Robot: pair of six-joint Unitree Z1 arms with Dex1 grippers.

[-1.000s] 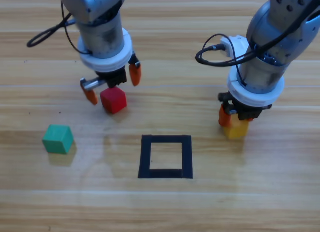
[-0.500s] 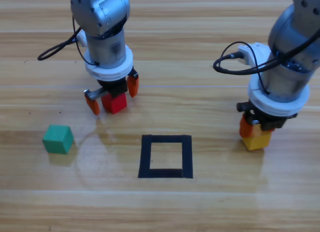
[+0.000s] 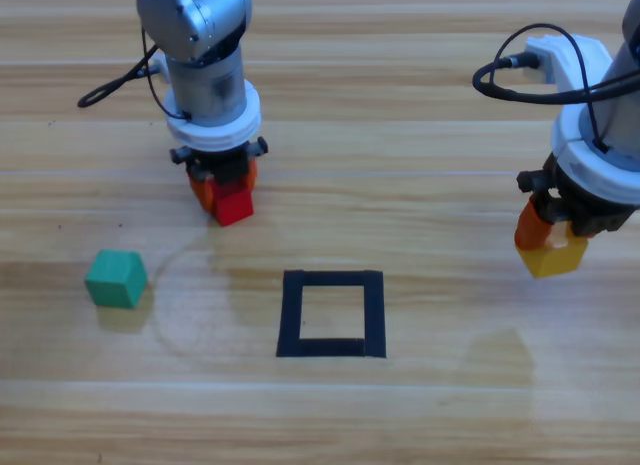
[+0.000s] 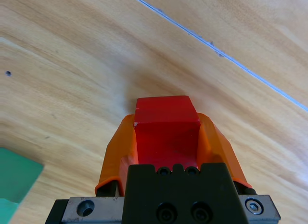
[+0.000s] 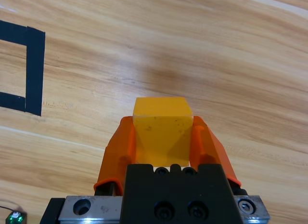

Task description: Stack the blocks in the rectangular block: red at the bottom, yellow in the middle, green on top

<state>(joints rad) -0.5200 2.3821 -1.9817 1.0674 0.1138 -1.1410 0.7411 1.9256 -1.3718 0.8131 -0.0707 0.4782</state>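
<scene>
**A:** Over on the left side of the pale wooden table [image 3: 420, 405], what sits nearest the edge?

**B:** The small matte teal-green cube [image 3: 117, 278] rests alone on the wood, well apart from both arms, with bare table on every side. A corner of it also shows at the lower left of the left wrist view [image 4: 14, 178].

**A:** And next along?

**B:** The left gripper [image 3: 222, 190] stands upright over the small bright red cube [image 3: 233, 202], its two orange jaws pinching the cube's opposite faces. In the left wrist view the red cube [image 4: 166, 132] fills the gap between the jaws and juts out past their tips. It sits up and to the left of the flat hollow square of black tape [image 3: 332, 313], apart from the outline, with bare wood between them.

**A:** The square itself?

**B:** It lies in the lower middle of the table, its opening holding nothing but wood. Clear table runs round all four strips, and a corner of the tape [image 5: 29, 72] shows at the left edge of the right wrist view.

**A:** On the right?

**B:** The right gripper [image 3: 548, 247] clamps the small plain yellow cube [image 3: 553, 255] between its jaws, near the picture's right edge and well clear of the tape. The yellow cube [image 5: 162, 130] looks raised off the table, its shadow cast apart on the wood lower down.
</scene>
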